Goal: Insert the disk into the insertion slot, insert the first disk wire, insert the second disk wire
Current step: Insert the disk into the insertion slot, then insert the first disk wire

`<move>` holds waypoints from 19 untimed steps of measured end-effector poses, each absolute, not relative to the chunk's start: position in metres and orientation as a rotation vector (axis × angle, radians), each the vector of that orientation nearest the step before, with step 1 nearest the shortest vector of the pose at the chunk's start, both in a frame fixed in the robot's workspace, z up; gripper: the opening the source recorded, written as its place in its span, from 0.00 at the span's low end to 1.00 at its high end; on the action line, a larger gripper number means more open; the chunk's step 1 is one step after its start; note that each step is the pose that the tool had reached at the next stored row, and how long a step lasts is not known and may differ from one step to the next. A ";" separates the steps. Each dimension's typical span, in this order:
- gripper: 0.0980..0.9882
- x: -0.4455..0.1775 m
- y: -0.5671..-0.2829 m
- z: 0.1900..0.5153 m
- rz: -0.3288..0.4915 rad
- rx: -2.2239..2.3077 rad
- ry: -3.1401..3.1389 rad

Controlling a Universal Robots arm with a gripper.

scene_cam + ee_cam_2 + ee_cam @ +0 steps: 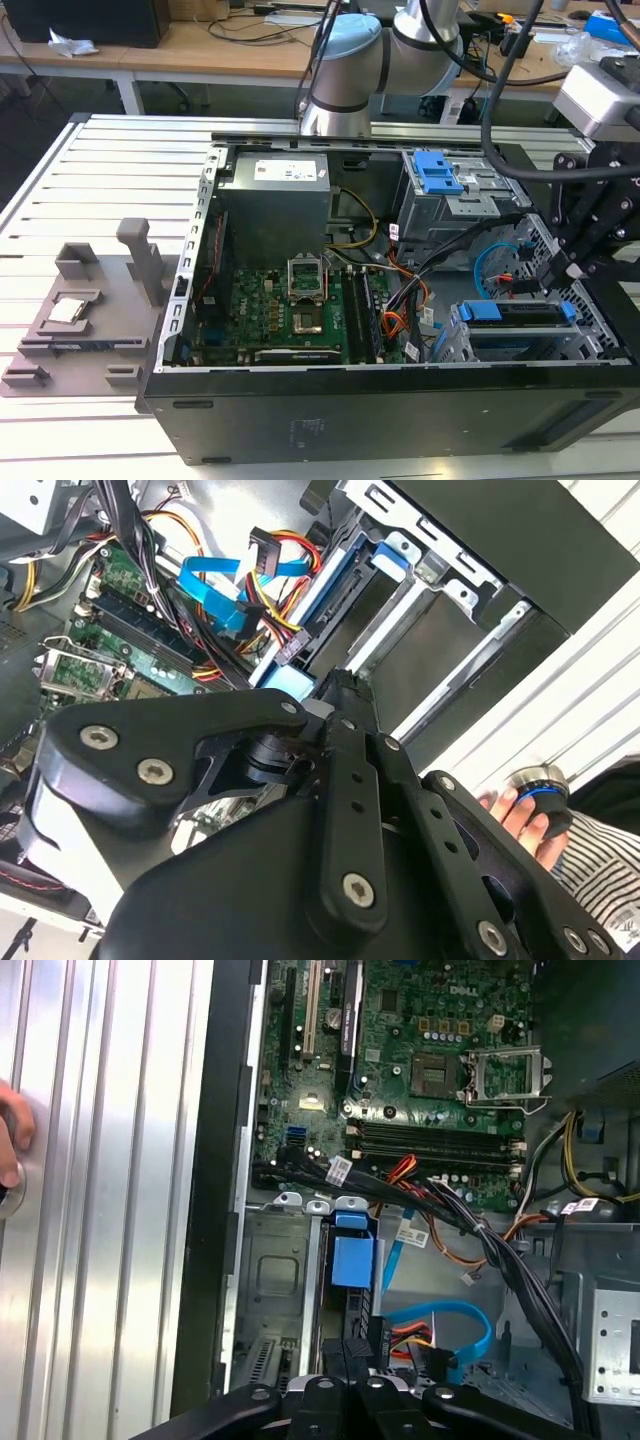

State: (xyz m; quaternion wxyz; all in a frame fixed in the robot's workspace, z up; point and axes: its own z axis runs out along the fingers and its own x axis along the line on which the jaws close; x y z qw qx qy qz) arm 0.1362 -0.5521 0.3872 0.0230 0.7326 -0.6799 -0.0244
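Disk (520, 312): blue-framed, lying in the insertion slot (452, 345), the grey cage at the open case's corner on the exterior view's right. Gripper (352, 1338): fingers drawn together, nothing visibly held, tips just beside the disk's blue carrier end. Blue cable (440, 1316) lies alongside.

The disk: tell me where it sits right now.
The disk sits in the insertion slot at the exterior view's right, close to the claw, with the blue cable loop beside it.
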 end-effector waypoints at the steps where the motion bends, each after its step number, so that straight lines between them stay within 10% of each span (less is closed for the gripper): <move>1: 0.01 0.136 -0.552 0.386 -0.077 2.268 -2.105; 19: 0.01 0.137 -0.552 0.380 -0.081 2.266 -2.103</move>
